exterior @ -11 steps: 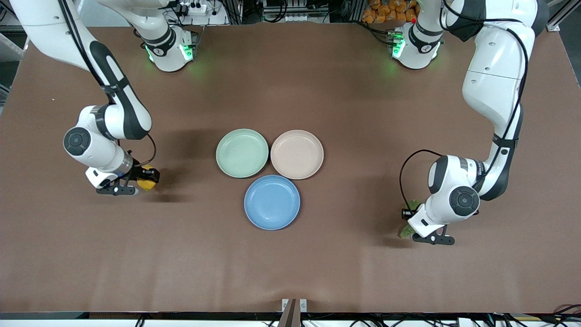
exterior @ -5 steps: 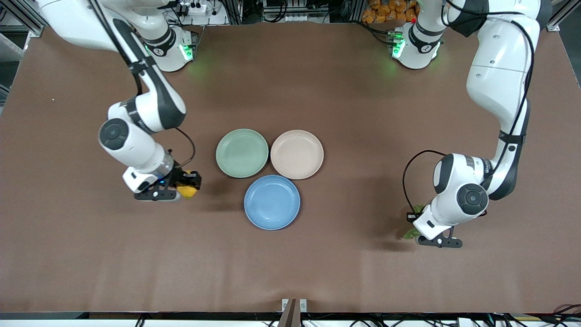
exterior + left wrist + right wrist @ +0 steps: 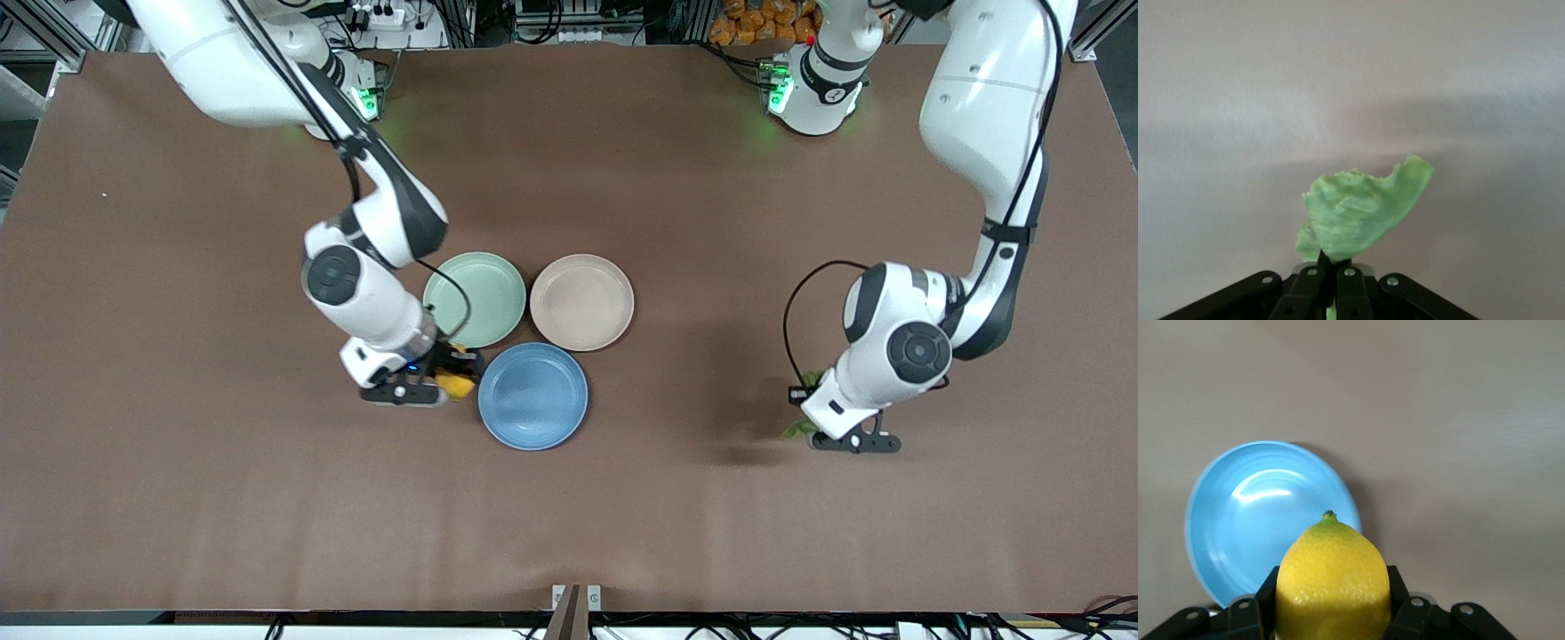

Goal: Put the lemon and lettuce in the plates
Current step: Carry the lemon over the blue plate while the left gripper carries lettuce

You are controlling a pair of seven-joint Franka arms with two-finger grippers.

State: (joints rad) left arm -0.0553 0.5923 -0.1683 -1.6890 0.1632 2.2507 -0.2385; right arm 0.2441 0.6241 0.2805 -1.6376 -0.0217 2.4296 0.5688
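My right gripper (image 3: 455, 380) is shut on the yellow lemon (image 3: 458, 386) and holds it in the air just beside the blue plate (image 3: 532, 396), at that plate's edge toward the right arm's end. In the right wrist view the lemon (image 3: 1333, 583) sits between the fingers with the blue plate (image 3: 1265, 513) ahead of it. My left gripper (image 3: 803, 425) is shut on the green lettuce (image 3: 797, 428) and holds it above bare table toward the left arm's end. The lettuce (image 3: 1361, 210) hangs from the pinched fingertips in the left wrist view. The beige-pink plate (image 3: 581, 302) lies empty.
A pale mint-green plate (image 3: 474, 300) lies beside the beige-pink plate, touching it and the blue plate, partly under the right arm. Brown table (image 3: 676, 498) stretches around the three plates.
My right arm has carried the lemon from the right arm's end of the table to the edge of the blue plate. My left gripper has lifted the lettuce off the table and drifted slightly.
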